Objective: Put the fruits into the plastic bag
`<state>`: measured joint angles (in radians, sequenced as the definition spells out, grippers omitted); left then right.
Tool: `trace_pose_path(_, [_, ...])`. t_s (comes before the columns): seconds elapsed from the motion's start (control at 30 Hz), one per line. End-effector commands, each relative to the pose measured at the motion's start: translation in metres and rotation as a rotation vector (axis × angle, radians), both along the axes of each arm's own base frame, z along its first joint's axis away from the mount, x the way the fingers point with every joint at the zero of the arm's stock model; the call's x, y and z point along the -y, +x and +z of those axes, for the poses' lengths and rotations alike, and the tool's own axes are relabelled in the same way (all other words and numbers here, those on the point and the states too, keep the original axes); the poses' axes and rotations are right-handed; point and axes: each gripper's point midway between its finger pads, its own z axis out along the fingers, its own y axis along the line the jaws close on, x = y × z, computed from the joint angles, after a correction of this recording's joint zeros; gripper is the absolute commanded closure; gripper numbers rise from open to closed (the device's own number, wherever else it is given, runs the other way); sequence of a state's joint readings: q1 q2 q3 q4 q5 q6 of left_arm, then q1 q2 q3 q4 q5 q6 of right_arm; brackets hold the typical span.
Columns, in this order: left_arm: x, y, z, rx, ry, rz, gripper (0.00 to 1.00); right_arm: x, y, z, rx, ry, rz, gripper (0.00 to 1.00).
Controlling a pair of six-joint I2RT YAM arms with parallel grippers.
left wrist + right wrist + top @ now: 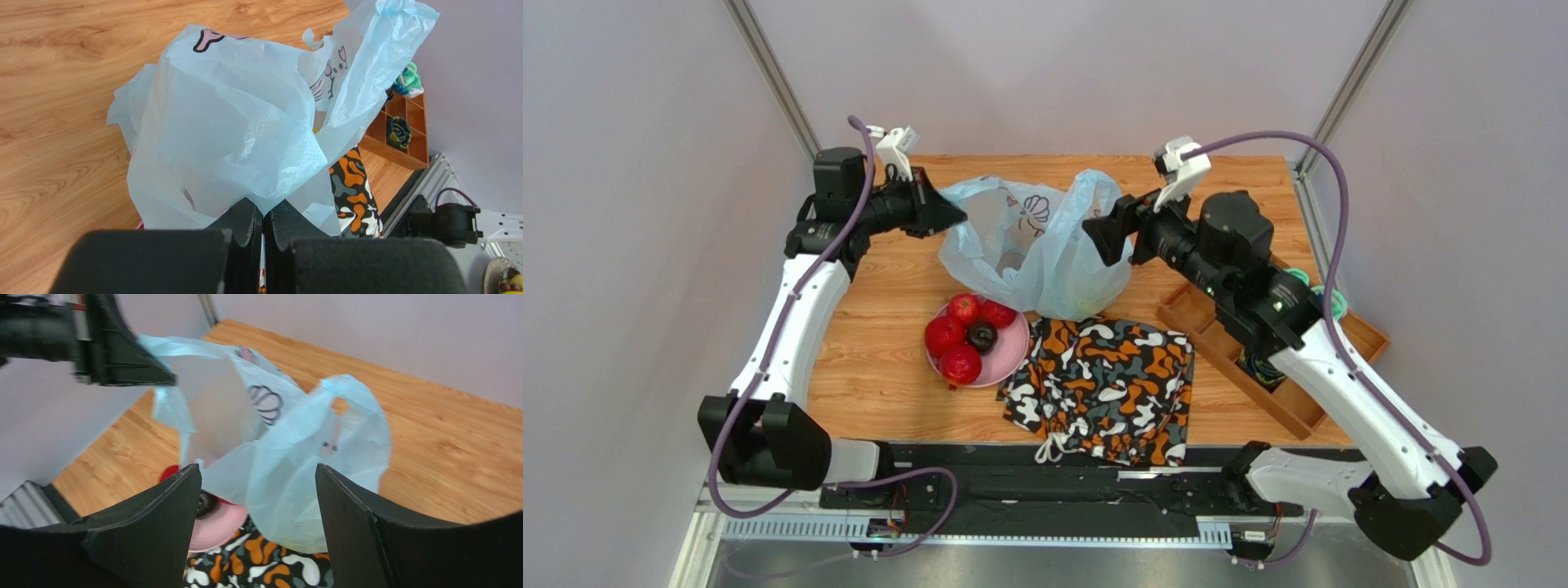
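Light-blue plastic bag (1044,251) stands crumpled at the upper centre of the overhead view, its left edge pinched in the clenched left gripper (264,215). At the bag's right side the right gripper (258,478) hangs with jaws spread wide, grasping nothing. Several red fruits (961,364) and a dark fruit (982,337) sit on the pink plate (1014,353) just below the bag, beside the camouflage cloth (1100,386).

Ahead of my right gripper (256,471) the light-blue crinkly plastic bag (288,478) blocks the way. Below it sit the pink round plate (215,530) and the camouflage-patterned cloth (245,569). To the gripper's right I see free wooden table (442,453).
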<state>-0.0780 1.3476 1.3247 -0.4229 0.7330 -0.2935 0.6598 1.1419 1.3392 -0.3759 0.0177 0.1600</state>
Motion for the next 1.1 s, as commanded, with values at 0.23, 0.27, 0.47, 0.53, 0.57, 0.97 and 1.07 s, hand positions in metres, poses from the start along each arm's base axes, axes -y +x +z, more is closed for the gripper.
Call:
trace_pose_path(0.23, [-0.007,-0.011,0.019,0.088,0.020,0.024,1.00,-0.176,-0.085,-0.059,-0.076,-0.085,0.375,0.28])
trace_pose_path(0.27, [-0.008,-0.011,0.019,0.087,0.024,0.029,1.00,-0.195,-0.089,-0.086,-0.122,-0.132,0.404,0.28])
trace_pose_path(0.47, [-0.011,-0.011,0.020,0.100,0.040,0.045,1.00,-0.246,-0.115,-0.160,-0.269,-0.241,0.462,0.25])
trace_pose_path(0.53, [-0.011,-0.013,0.021,0.103,0.042,0.044,1.00,-0.248,-0.111,-0.190,-0.315,-0.309,0.435,0.25])
trace_pose_path(0.57, [-0.011,-0.012,0.021,0.102,0.043,0.047,1.00,-0.247,-0.109,-0.198,-0.324,-0.333,0.423,0.24])
trace_pose_path(0.97, [-0.012,-0.012,0.019,0.095,0.046,0.049,1.00,-0.254,-0.095,-0.248,-0.359,-0.471,0.364,0.21])
trace_pose_path(1.07, [-0.012,-0.011,0.018,0.095,0.048,0.050,1.00,-0.258,-0.091,-0.253,-0.358,-0.486,0.361,0.19])
